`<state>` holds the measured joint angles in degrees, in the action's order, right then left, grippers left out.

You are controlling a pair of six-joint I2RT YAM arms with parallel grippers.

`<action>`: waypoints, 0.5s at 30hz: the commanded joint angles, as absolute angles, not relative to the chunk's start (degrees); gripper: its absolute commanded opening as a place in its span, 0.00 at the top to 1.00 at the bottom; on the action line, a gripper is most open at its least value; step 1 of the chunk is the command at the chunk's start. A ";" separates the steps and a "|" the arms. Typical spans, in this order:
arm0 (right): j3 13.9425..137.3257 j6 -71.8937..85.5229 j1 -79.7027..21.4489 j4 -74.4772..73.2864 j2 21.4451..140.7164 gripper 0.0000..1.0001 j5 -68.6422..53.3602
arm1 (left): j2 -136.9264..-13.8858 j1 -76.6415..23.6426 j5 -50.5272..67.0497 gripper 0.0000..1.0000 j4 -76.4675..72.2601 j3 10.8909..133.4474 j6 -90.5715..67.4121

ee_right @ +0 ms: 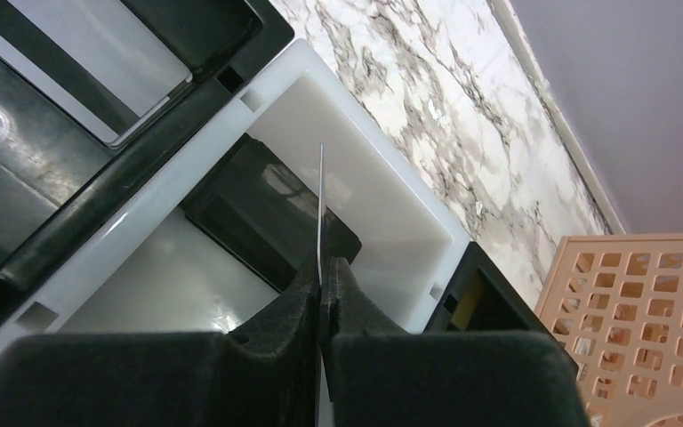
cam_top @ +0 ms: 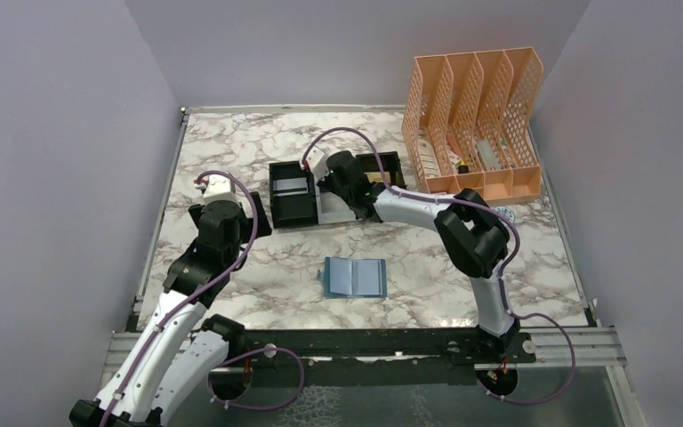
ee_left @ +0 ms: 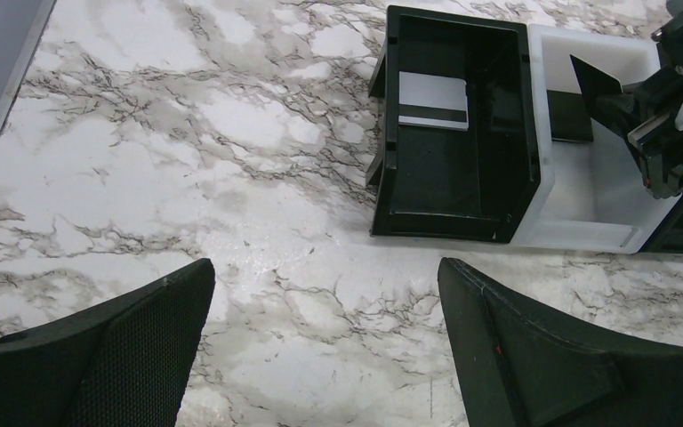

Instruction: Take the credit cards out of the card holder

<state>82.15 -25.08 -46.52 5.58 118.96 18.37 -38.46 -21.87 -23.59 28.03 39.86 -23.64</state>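
While the left gripper (ee_left: 325, 276) is spread wide, one card (ee_left: 597, 84) is pinched by the right gripper (ee_right: 322, 271), pointed at two in the tray (ee_right: 382, 222).

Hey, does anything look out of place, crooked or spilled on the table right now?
Nothing is spilled or damaged. One thin card stands on edge, pinched in the right gripper over the tray's white middle compartment. The card holder lies open and slightly askew.
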 commanded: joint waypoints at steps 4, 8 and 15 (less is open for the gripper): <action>84.91 -32.26 -45.71 8.83 122.09 0.99 18.32 | -38.67 -21.86 -24.43 0.01 27.98 41.31 -23.47; 85.44 -34.65 -45.38 10.67 123.46 0.99 18.41 | -38.46 -21.88 -24.53 0.01 28.05 41.23 -23.38; 86.55 -38.80 -45.26 11.95 125.69 0.99 17.53 | -38.15 -21.83 -24.32 0.01 28.09 41.13 -23.47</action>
<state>84.58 -35.09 -45.63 9.02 124.01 18.61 -38.72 -21.87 -23.62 28.05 39.86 -23.62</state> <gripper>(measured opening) 0.015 0.992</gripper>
